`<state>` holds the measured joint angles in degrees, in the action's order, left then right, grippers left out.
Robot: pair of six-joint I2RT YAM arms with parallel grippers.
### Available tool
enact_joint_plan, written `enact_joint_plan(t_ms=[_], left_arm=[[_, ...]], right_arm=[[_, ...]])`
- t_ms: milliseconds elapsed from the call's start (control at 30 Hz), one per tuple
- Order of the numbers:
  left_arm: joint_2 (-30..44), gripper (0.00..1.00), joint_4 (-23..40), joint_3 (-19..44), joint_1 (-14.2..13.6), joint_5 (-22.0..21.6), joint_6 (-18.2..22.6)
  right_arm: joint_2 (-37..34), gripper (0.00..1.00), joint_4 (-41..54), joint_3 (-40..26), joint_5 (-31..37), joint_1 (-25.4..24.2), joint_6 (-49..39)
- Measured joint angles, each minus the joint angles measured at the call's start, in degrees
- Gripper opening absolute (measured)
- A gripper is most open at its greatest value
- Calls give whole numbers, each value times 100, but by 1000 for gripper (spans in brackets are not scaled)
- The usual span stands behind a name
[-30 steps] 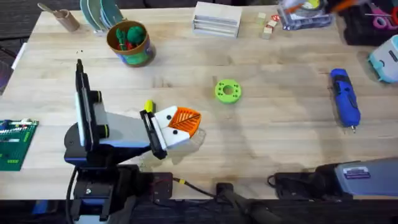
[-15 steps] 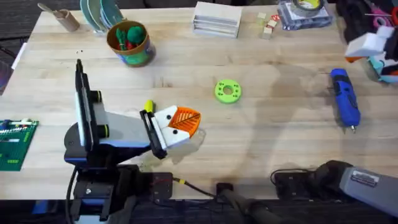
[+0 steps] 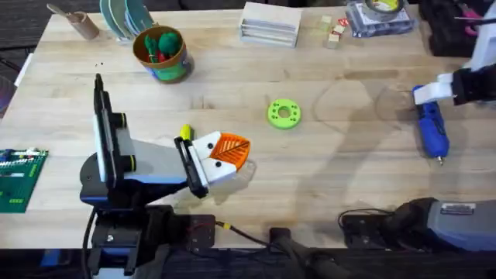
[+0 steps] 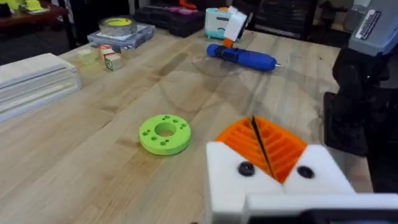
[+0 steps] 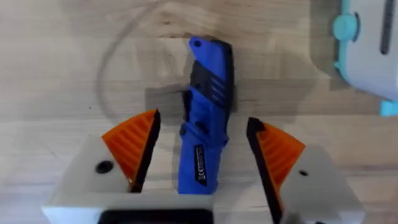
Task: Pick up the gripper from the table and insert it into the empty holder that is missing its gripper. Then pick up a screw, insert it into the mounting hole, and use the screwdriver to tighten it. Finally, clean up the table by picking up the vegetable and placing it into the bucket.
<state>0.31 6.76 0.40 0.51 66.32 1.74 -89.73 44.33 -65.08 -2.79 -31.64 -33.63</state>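
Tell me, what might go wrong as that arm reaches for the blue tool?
The right gripper hangs open above the blue pen-shaped electric screwdriver, one orange-padded finger on either side. The tool is rounded, so it might roll or twist as the fingers close. A pale blue and white plastic box lies close by; a swing of the tool could bump it.

Left wrist view: left gripper (image 4: 256, 144) sitting low over the table (image 4: 93, 162), orange pads pressing together, no gap. Lime-green disc (image 4: 165, 134) lying flat just ahead of the fingers, its mounting hole (image 4: 165, 129) facing up. Blue screwdriver (image 4: 241, 56) lying farther off, bit pointing away from the right gripper (image 4: 234, 26) hanging at its rear end
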Motion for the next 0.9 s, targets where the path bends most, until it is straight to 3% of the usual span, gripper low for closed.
enact_joint_plan(t_ms=[567, 700, 900], left_arm=[[-2, 4, -2, 0, 0, -6, 0], [0, 4, -2, 0, 0, -8, 0], [0, 4, -2, 0, 0, -8, 0]], right_arm=[[-1150, 917, -657, 0, 7, 0, -459], [-1150, 792, -633, 0, -26, 4, -466], [-1148, 515, -646, -7, -4, 7, -522]])
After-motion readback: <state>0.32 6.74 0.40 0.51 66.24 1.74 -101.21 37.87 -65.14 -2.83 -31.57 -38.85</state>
